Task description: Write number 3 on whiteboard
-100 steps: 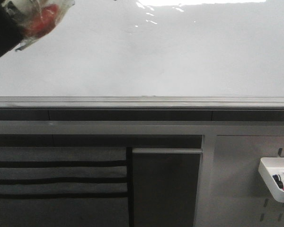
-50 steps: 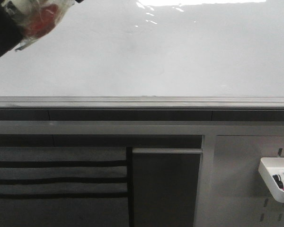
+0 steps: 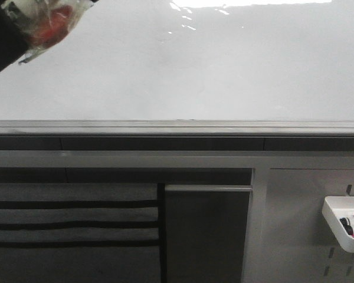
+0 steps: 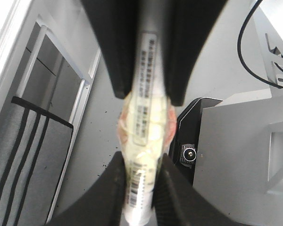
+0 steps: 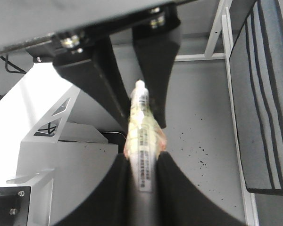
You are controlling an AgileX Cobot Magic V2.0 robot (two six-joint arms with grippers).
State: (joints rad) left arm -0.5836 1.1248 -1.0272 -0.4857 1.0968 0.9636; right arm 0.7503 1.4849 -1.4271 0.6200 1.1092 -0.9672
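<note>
The whiteboard (image 3: pixel 212 71) fills the upper front view, glossy with glare, above its grey ledge (image 3: pixel 177 127). No number 3 shows on it. At the top left corner a black gripper part holds a tape-wrapped marker (image 3: pixel 44 23). In the left wrist view my left gripper (image 4: pixel 141 162) is shut on the marker's white barcoded end (image 4: pixel 144 136). The right gripper's fingers (image 4: pixel 193 47) clamp its grey end. In the right wrist view my right gripper (image 5: pixel 142 160) is shut on the grey labelled barrel (image 5: pixel 142 136). The left fingers (image 5: pixel 99 80) flank the white tip.
A white tray (image 3: pixel 336 212) with several markers hangs on the grey perforated panel (image 3: pixel 301 224) at lower right. A grey striped cloth (image 3: pixel 71 224) and a dark panel (image 3: pixel 206 236) lie below the ledge. A white metal frame (image 5: pixel 42 117) stands below the arms.
The taped marker and gripper at the top left of the front view have stayed where they were. The other gripper's dark tip at the top edge has moved left to the marker.
</note>
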